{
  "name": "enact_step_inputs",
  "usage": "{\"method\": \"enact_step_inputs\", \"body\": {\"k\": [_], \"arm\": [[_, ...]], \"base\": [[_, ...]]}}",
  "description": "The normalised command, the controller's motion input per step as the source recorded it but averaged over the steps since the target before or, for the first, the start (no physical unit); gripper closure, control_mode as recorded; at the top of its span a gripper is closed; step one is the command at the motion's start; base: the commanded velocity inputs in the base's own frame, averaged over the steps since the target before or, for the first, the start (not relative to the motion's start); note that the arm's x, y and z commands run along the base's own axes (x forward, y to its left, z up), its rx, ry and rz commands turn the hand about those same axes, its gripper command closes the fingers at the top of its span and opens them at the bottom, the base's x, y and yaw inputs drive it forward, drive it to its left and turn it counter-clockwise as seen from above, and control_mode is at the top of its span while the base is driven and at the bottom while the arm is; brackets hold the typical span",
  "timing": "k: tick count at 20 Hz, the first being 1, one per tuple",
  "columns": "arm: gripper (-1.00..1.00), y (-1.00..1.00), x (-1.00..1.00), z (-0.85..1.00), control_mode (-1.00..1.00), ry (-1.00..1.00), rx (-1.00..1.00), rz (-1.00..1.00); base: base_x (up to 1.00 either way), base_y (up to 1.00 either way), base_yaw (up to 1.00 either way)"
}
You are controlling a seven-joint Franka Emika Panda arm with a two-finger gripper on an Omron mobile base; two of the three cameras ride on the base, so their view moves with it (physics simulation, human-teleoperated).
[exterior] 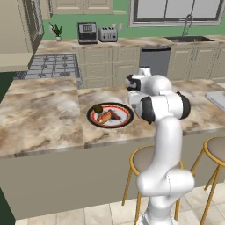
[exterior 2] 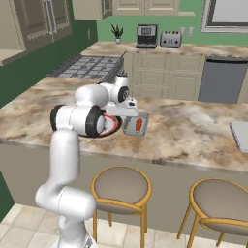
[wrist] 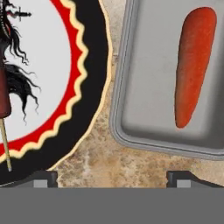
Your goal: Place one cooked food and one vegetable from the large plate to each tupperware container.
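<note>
A round large plate [exterior: 110, 115] with a black rim, a red ring and a white centre lies on a marbled brown kitchen counter [exterior: 39, 114]. In the left base view it holds a dark round item [exterior: 98, 108] at its left side and two reddish-brown sausage-like pieces [exterior: 109, 115] across its middle. In the hand view, the plate's scalloped red ring and black rim [wrist: 94, 65] sit at the left, with a dark brown food on a thin stick [wrist: 4, 109] at the far left edge.

Just beside the plate, apart from it by a narrow strip of counter, is a pale grey tupperware container [wrist: 144, 87] with a raised rim and rounded corners. An orange carrot [wrist: 192, 65] lies inside it, resting flat on the tray floor, its narrow tip pointing toward the bottom of the hand view. In the right base view the same container [exterior 2: 130, 127] shows just right of the plate, with the carrot [exterior 2: 138, 124] in it.

The gripper [wrist: 112, 177] hangs above the gap between plate and container. Its two dark fingertips [wrist: 43, 178] stand spread wide apart, with nothing between them.

A second pale grey tray [exterior 2: 240, 135] lies well apart at the counter's far right edge. Two round stools [exterior 2: 121, 186] with yellow metal legs stand in front of the counter. Behind, a stovetop [exterior: 52, 66], a coffee machine [exterior: 87, 32], a toaster [exterior: 108, 34], a small potted plant [exterior: 57, 31] and a sink with a tap [exterior: 188, 30] line the back wall.
</note>
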Motion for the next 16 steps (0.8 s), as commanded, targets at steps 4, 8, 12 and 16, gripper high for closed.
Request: {"method": "enact_step_inputs", "body": {"k": [4,8,12,16], "arm": [[-1.0,0.77,-0.88,0.67,-1.0,-0.35,-0.03,0.1],[-1.0,0.68,-0.05,0.32,-1.0,0.03,-0.02,0.05],[-1.0,0.4,0.0,-0.13,-1.0,0.13,0.0,0.01],[-1.0,0.27,0.12,-0.01,-1.0,0.09,0.0,0.04]], "base": [[0.0,0.0,0.0],[0.0,0.0,0.0],[0.0,0.0,0.0],[0.0,0.0,0.0]]}}
